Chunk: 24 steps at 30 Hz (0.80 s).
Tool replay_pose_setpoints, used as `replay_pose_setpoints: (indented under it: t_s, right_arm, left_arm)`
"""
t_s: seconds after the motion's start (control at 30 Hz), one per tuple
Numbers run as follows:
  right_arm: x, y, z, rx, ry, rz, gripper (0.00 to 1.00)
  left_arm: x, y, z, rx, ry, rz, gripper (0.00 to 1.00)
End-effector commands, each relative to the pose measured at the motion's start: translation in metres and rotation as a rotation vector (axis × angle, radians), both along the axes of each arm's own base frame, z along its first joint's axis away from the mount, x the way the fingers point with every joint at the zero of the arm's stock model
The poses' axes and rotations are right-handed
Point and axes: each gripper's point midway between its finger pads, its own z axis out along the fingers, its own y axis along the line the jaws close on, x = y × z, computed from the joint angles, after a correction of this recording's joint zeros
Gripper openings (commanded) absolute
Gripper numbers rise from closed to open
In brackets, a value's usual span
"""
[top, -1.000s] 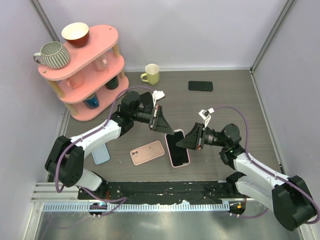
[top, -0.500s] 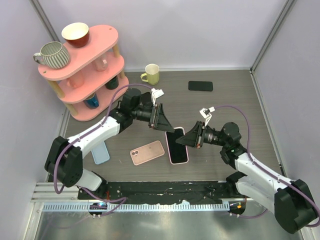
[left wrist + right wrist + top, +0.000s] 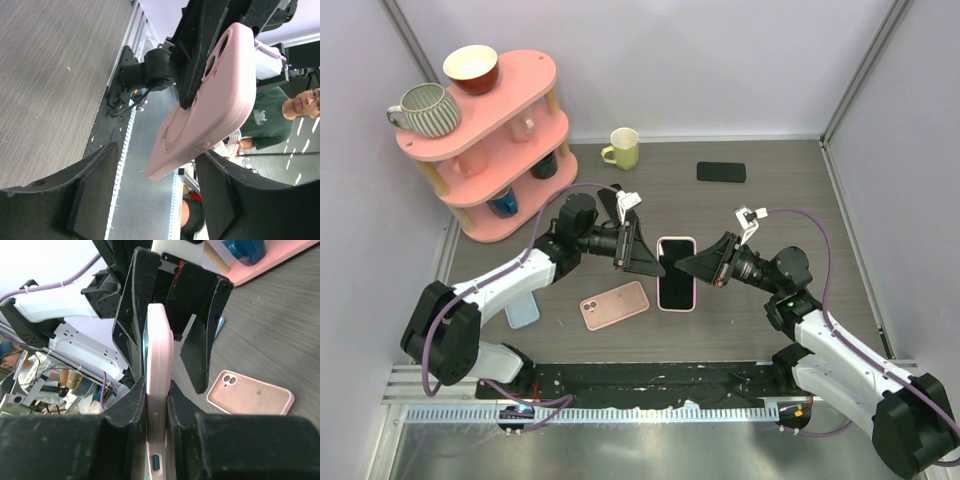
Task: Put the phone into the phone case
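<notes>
On the surface we count four loose handsets: a pink one (image 3: 615, 304) near-left, a blue one (image 3: 522, 310) further left, a black one (image 3: 721, 172) far right and another black one behind the left gripper. There is also one yellow mug (image 3: 622, 148) and one pink shelf (image 3: 525, 75) of cups. In the middle, the phone (image 3: 676, 272) sits in its pink phone case (image 3: 159, 370), held off the surface. The right gripper (image 3: 688, 267) is clamped on its right edge, and the left gripper (image 3: 652, 263) stands spread apart astride its left edge.

White arm links (image 3: 515, 275), black joints (image 3: 450, 330), purple cables (image 3: 810, 235), black jaws.

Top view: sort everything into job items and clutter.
Job: phone, pink phone case around it, right gripper gripping them, left gripper open alongside.
Clutter: face-down pink phone, blue phone case, two black phones, yellow mug, pink cup shelf.
</notes>
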Motion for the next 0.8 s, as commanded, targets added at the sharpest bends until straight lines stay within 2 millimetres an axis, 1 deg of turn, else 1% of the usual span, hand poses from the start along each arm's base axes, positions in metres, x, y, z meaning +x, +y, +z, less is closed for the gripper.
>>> replay_pose_setpoints:
  t_s: [0.0,0.03,0.07,0.1,0.13,0.17,0.2,0.23,0.27,0.3,0.33,0.37,0.43,0.47,0.5,0.53,0.57,0.6,0.63,0.67,0.7,0.73,0.77]
  right_arm:
    - [0.003,-0.005,0.051,0.167,-0.120,-0.038,0.01]
    - [0.003,-0.004,0.051,0.170,-0.117,-0.032,0.01]
    - [0.005,-0.003,0.048,0.168,-0.104,-0.031,0.01]
    - [0.006,-0.002,0.049,0.174,-0.102,-0.028,0.01]
    - [0.006,-0.002,0.048,0.174,-0.098,-0.028,0.03]
    - [0.007,-0.002,0.047,0.174,-0.092,-0.031,0.04]
    - [0.008,-0.002,0.045,0.172,-0.085,-0.032,0.06]
    - [0.008,-0.002,0.045,0.169,-0.082,-0.033,0.13]
    - [0.009,-0.001,0.041,0.158,-0.068,-0.033,0.18]
    - [0.008,-0.001,0.042,0.153,-0.069,-0.035,0.23]
    - [0.010,-0.002,0.042,0.143,-0.077,-0.042,0.35]
    - [0.012,-0.001,0.038,0.123,-0.056,-0.050,0.41]
    - [0.014,-0.002,0.042,0.112,-0.083,-0.069,0.53]
    - [0.017,-0.003,0.037,0.091,-0.061,-0.083,0.56]
    - [0.020,-0.004,0.038,0.085,-0.059,-0.101,0.58]
    - [0.021,-0.004,0.044,0.085,-0.070,-0.108,0.59]
    - [0.024,-0.004,0.041,0.069,-0.060,-0.115,0.59]
    - [0.026,-0.004,0.043,0.068,-0.056,-0.126,0.59]
    - [0.028,-0.004,0.047,0.069,-0.061,-0.133,0.59]
    - [0.030,-0.004,0.045,0.062,-0.050,-0.139,0.57]
    - [0.032,-0.004,0.047,0.065,-0.050,-0.143,0.56]
    - [0.033,-0.003,0.049,0.066,-0.050,-0.143,0.53]
    - [0.033,-0.003,0.050,0.072,-0.052,-0.141,0.52]
  left_arm:
    - [-0.005,-0.011,0.021,-0.085,-0.061,-0.048,0.62]
    - [-0.006,-0.012,0.022,-0.091,-0.062,-0.050,0.60]
    - [-0.007,-0.013,0.023,-0.093,-0.041,-0.049,0.54]
    - [-0.006,-0.014,0.027,-0.117,-0.063,-0.049,0.49]
    - [-0.007,-0.014,0.028,-0.123,-0.056,-0.053,0.44]
    - [-0.008,-0.013,0.029,-0.126,-0.042,-0.054,0.34]
    - [-0.008,-0.013,0.031,-0.136,-0.049,-0.057,0.28]
    - [-0.009,-0.013,0.031,-0.137,-0.046,-0.058,0.23]
    - [-0.011,-0.013,0.031,-0.139,-0.040,-0.063,0.11]
    - [-0.011,-0.012,0.032,-0.141,-0.039,-0.065,0.05]
    - [-0.011,-0.012,0.032,-0.141,-0.039,-0.063,0.00]
    - [-0.013,-0.011,0.030,-0.139,-0.034,-0.069,0.00]
    - [-0.015,-0.010,0.031,-0.141,-0.035,-0.077,0.00]
    - [-0.018,-0.009,0.031,-0.141,-0.032,-0.087,0.00]
    - [-0.020,-0.008,0.030,-0.138,-0.033,-0.095,0.00]
    - [-0.022,-0.007,0.032,-0.139,-0.040,-0.101,0.00]
    - [-0.022,-0.006,0.031,-0.134,-0.042,-0.101,0.00]
    - [-0.025,-0.004,0.027,-0.112,-0.023,-0.105,0.00]
    - [-0.026,-0.003,0.025,-0.109,-0.047,-0.110,0.00]
    - [-0.026,-0.002,0.027,-0.106,-0.062,-0.112,0.00]
    - [-0.028,-0.001,0.024,-0.086,-0.043,-0.114,0.00]
    - [-0.029,0.000,0.022,-0.081,-0.066,-0.118,0.00]
    - [-0.030,0.001,0.023,-0.079,-0.075,-0.120,0.00]
